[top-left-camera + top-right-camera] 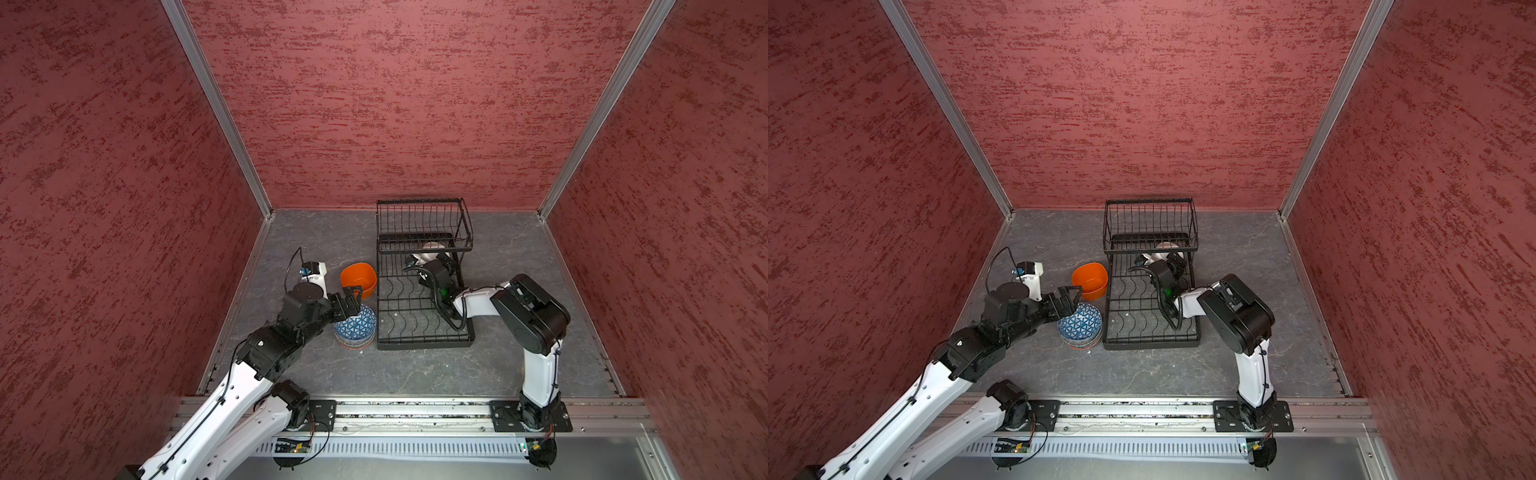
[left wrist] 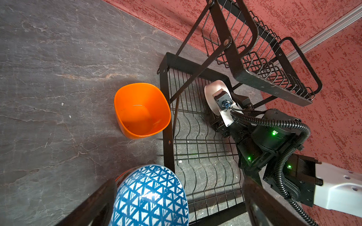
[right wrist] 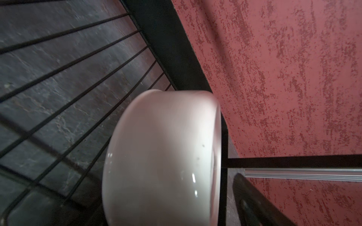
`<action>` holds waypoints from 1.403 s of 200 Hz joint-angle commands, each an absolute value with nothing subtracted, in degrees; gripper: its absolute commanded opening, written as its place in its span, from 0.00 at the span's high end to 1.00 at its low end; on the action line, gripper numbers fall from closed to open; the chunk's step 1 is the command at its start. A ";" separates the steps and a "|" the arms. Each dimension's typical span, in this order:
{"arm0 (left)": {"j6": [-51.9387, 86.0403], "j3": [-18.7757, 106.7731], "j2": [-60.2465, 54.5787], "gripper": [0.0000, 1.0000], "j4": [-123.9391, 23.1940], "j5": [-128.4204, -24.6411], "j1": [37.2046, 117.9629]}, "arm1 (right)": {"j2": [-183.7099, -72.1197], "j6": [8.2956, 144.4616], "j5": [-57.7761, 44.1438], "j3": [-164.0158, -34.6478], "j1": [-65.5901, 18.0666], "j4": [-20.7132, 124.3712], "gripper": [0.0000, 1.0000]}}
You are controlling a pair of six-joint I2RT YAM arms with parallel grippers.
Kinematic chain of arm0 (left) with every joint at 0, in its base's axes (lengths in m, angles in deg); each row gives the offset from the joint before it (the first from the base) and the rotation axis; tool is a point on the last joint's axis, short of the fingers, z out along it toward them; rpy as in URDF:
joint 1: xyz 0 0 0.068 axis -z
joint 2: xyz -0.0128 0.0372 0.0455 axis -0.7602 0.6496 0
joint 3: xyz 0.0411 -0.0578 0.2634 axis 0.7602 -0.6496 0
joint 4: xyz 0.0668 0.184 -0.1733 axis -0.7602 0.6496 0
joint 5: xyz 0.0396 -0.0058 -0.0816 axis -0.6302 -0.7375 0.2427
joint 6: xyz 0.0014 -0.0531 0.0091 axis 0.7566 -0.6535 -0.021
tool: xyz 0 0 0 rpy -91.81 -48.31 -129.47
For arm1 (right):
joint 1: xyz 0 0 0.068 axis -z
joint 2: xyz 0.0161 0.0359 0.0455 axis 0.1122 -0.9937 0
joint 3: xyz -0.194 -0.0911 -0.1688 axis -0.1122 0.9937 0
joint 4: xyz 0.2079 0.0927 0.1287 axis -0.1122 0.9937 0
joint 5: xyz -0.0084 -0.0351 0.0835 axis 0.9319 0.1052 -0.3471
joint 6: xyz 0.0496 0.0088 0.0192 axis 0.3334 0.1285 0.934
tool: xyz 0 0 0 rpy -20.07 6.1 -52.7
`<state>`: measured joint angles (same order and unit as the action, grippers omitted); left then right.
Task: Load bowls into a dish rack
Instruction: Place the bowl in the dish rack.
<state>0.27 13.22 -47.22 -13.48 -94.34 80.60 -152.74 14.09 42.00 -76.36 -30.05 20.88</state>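
Flanking white bowl (image 3: pixel 162 137): right end effector (image 3: pixel 135 189)

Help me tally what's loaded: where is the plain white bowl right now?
In both top views the white bowl stands on edge at the far end of the dish rack, on its lower tray under the raised basket, right of the orange bowl.

Glossy white bowl (image 3: pixel 162 156), matt black wire rack (image 2: pixel 168 152), glossy orange bowl (image 2: pixel 141 109)
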 commanded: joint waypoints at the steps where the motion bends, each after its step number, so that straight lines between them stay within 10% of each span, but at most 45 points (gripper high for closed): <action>1: 1.11 13.50 -47.42 0.00 -14.34 -93.86 80.11 | -150.67 15.02 41.76 -77.25 -29.86 20.18 0.13; 280: 0.26 16.58 -42.14 0.00 -9.13 -97.59 79.41 | -144.47 29.30 33.75 -73.48 -33.49 25.83 0.05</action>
